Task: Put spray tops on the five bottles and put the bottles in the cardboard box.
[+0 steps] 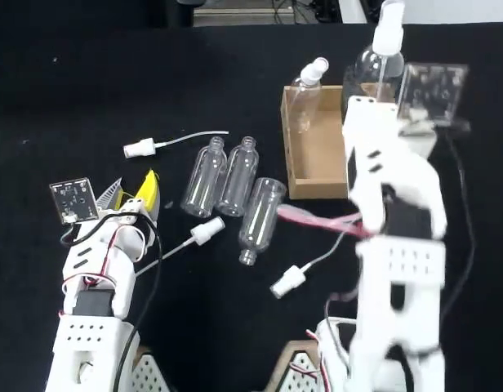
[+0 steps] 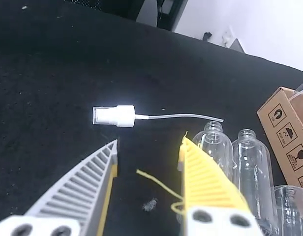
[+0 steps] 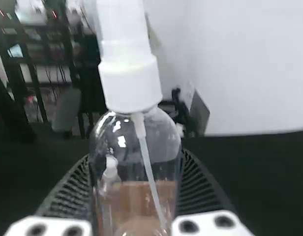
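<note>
We are watching the right gripper (image 3: 136, 160), which is holding a capped bottle (image 1: 367, 69) by its body between its two fingers. The bottle is standing upright, its long axis vertical and its white top (image 3: 127, 73) pointing upward. In the high view this bottle is hanging by the far right corner of the cardboard box (image 1: 317, 163), while another capped bottle (image 1: 304, 102) is sitting in the box's far left corner. We are therefore judging that the coming move is a lowering into the box, with a small shift toward the left arm's side. The left gripper (image 2: 149, 142) is waiting partly open and holding nothing. A loose spray top (image 2: 114, 116) is lying on the table (image 2: 43, 73) just ahead of its fingertips, its long axis running from one finger toward the other. Three uncapped bottles (image 1: 238, 175) are lying between this arm and the box.
</note>
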Controlling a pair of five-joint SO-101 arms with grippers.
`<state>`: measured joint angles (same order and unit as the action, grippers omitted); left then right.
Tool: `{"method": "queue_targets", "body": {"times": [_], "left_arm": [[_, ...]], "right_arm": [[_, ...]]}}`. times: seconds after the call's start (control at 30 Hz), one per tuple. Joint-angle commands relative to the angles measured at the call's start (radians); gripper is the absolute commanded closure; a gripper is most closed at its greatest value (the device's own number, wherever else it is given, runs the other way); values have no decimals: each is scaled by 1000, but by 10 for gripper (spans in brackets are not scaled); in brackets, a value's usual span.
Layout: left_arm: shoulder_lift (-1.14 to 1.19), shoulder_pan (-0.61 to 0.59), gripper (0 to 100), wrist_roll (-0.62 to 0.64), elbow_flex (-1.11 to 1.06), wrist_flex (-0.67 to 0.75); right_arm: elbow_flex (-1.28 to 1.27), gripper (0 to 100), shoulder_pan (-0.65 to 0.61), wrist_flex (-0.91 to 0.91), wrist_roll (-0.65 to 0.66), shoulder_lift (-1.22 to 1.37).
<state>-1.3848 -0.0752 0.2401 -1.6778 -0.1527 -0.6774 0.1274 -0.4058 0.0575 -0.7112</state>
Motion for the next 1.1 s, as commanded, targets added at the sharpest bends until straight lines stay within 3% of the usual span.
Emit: {"method": "queue_targets", "body": {"times": [0.0,0.2,0.33,0.53,0.77,1.07], "left_arm": [[-11,15,805,6,-27,23],[-11,13,805,3,-28,23],[-11,15,805,3,-28,23],[-11,15,805,5,-28,23],[-11,16,805,6,-28,23],[-11,16,805,5,-28,23]], "right_arm": [[28,988,48,180,-20,150],[-31,988,114,496,-183,372],[-27,988,176,588,-181,453],[-35,987,428,606,-175,461],[-59,987,671,657,-44,535],[-102,987,830,1125,-43,909]]}}
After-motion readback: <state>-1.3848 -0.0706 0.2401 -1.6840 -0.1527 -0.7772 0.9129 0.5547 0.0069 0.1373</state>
